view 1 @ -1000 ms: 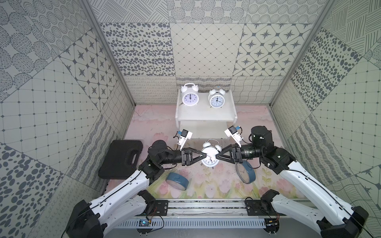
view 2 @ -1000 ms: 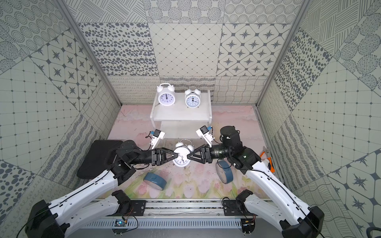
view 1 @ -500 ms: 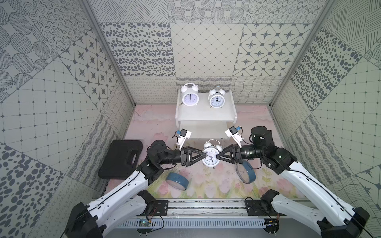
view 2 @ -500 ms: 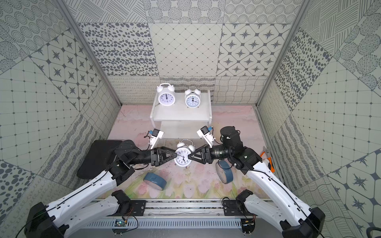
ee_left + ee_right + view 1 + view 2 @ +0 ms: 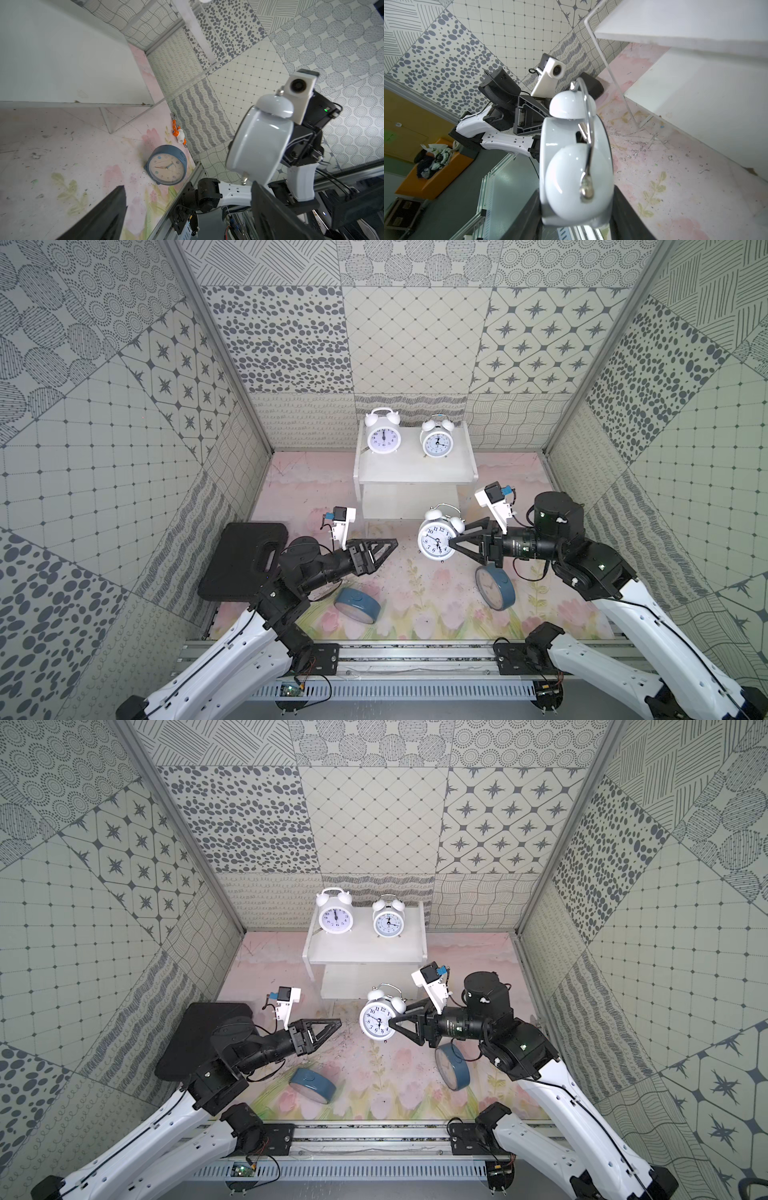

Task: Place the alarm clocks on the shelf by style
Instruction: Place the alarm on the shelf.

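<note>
Clocks go on the shelf by kind, and one white clock (image 5: 436, 539) with two bells hangs in the air in front of the shelf (image 5: 415, 475), not touching it. It is upright, bells up and feet down, with its face to the front. I think it is held this way so it can be set down on its feet. The right gripper (image 5: 452, 541) holds it by the edge. The right wrist view shows one finger on the face side and one on the back, so the grip looks snug. The left gripper (image 5: 384, 551) is wide open and holds nothing. It sits near the clock but apart from it, so only the right arm bears the weight. Two white clocks (image 5: 382, 437) stand side by side at the back of the top board (image 5: 365, 952). The front of that board is bare, so I think the held clock belongs there with its own kind. The low board (image 5: 409, 502) is bare too, maybe for the blue ones. A blue clock (image 5: 358, 605) lies on the mat (image 5: 415, 589) near the left arm. A second blue clock (image 5: 494, 587) stands tilted on its rim, just below the right gripper. A black case (image 5: 245, 560) lies off by the left arm, out of the way.
</note>
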### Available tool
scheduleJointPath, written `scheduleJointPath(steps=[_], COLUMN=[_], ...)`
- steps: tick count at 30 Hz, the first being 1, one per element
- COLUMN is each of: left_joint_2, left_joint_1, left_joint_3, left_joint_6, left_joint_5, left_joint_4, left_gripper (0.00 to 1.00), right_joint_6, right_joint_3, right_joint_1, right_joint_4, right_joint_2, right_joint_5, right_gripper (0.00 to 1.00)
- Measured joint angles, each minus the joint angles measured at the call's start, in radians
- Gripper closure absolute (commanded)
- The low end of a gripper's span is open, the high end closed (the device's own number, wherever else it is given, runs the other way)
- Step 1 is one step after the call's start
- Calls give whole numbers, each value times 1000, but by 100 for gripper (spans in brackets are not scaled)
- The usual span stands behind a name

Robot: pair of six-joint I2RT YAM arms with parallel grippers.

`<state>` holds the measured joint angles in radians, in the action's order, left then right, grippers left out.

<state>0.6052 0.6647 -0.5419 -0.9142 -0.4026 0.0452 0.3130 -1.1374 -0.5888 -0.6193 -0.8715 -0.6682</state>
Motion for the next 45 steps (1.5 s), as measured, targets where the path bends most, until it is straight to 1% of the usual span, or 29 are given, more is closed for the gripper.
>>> scheduleJointPath(steps=[3,8,10,16,27,37,40,45], left_joint_2=[-32,-17,-1,42,61,61,61,60], left_joint_1=[-3,-8,-10,-12,-31,-62,-69,-76], left_joint_3=[8,4,-3,-21,-33,-33,-32,-25], left_joint_6=[0,0,0,1,8,18,24,27], left_joint_5=[90,186,208,256,286,284,279,274], left_joint_4=[-82,-182,-208,-271,-325,-325,-325,-325], left_gripper=[9,12,14,16,19,22,23,23], right_joint_6=[-58,-147,-175,-256,-443,-570,-591,-610], right_joint_3=[-124,-360,-437,-623,-974,-1373,-1429,-1437], right_joint_1=[0,0,-1,-12,-95,-104,-104,-104], right_joint_4=[-17,-28,-29,-41,-170,-413,-469,-527], right_joint_2=[-43,-200,-269,-464,-790,-1059,-1088,-1091], right_joint_5=[18,25,26,51,154,175,183,184], right_gripper=[67,67,67,67,67,67,67,67])
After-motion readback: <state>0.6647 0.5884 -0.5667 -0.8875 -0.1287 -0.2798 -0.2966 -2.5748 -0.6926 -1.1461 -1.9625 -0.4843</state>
